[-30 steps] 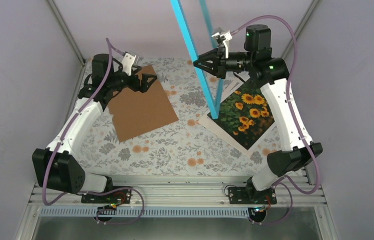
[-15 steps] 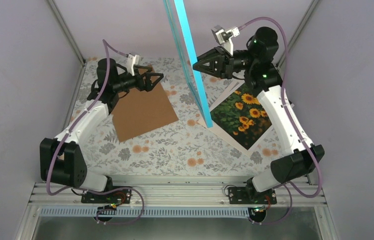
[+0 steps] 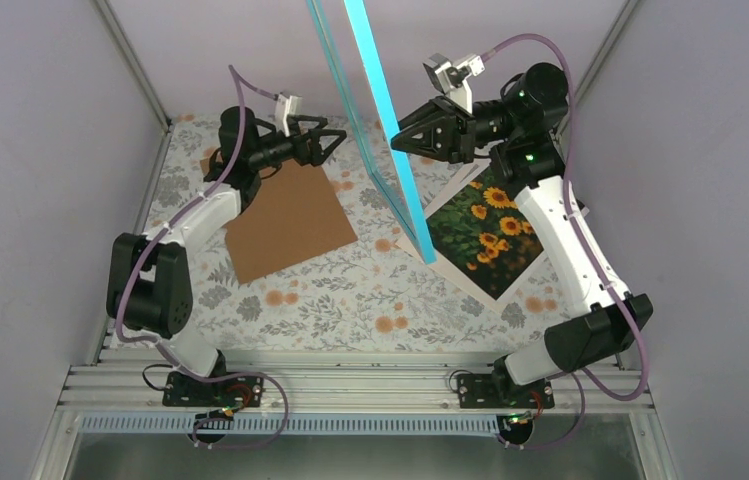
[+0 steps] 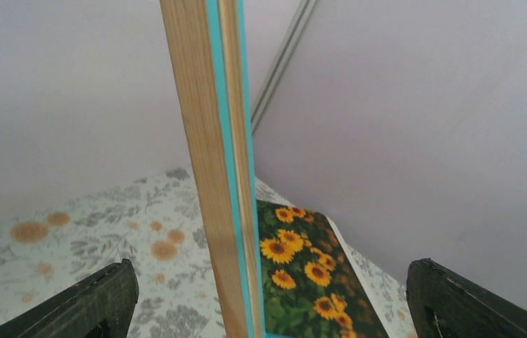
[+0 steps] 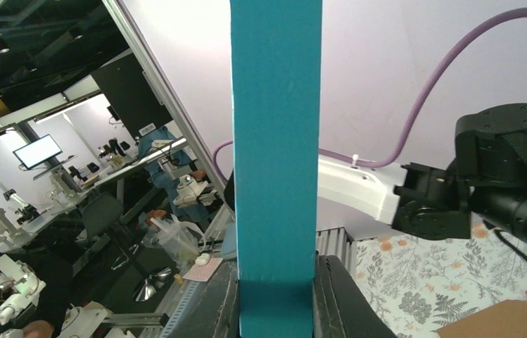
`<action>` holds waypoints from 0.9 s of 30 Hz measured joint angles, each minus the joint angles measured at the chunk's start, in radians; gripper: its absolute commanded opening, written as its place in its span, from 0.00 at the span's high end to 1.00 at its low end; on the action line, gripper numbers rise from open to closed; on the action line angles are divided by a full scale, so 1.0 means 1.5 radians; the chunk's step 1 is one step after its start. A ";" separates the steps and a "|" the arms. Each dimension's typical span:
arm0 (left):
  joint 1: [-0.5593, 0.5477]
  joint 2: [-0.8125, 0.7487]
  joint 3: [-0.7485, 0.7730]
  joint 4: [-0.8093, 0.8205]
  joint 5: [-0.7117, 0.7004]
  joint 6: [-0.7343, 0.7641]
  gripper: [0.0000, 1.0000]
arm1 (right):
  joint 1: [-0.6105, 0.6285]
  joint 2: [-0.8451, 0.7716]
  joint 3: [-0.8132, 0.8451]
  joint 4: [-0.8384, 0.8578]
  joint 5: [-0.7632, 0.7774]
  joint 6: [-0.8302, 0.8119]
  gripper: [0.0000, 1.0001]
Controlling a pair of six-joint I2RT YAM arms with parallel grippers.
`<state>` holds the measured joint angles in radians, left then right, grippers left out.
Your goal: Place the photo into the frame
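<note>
My right gripper is shut on the side rail of the teal frame and holds it upright on edge above the table; the rail fills the middle of the right wrist view between my fingers. The frame's wood back edge shows in the left wrist view. The photo lies face up, flowers showing, at the right under the frame's lower corner, and shows in the left wrist view. My left gripper is open and empty, raised and pointing at the frame from the left.
The brown backing board lies flat at the left of the floral tablecloth, under my left arm. Grey enclosure walls stand close on both sides. The metal base rail runs along the near edge.
My right gripper has turned and raised the frame over the photo. My left gripper has reached right toward the frame.
</note>
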<state>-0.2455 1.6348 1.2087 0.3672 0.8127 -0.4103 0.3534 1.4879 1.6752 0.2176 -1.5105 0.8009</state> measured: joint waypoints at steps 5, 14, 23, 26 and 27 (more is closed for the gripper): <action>-0.004 0.069 0.046 0.081 0.002 -0.045 0.08 | 0.000 0.000 -0.004 0.028 -0.004 0.035 0.97; -0.025 0.144 0.091 0.159 0.006 -0.124 0.35 | 0.001 0.000 -0.013 0.068 -0.015 0.076 0.96; -0.027 0.174 0.096 0.247 0.030 -0.199 0.97 | -0.001 -0.005 -0.024 0.074 -0.020 0.089 0.79; -0.021 0.175 0.089 0.272 0.060 -0.188 0.98 | -0.011 -0.014 -0.024 0.069 -0.017 0.088 0.32; -0.020 0.173 0.087 0.271 0.061 -0.191 0.98 | -0.021 -0.019 -0.024 0.065 -0.010 0.074 0.24</action>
<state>-0.2752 1.8938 1.3396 0.7742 0.9047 -0.6964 0.3222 1.4593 1.6386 0.3157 -1.5261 0.9123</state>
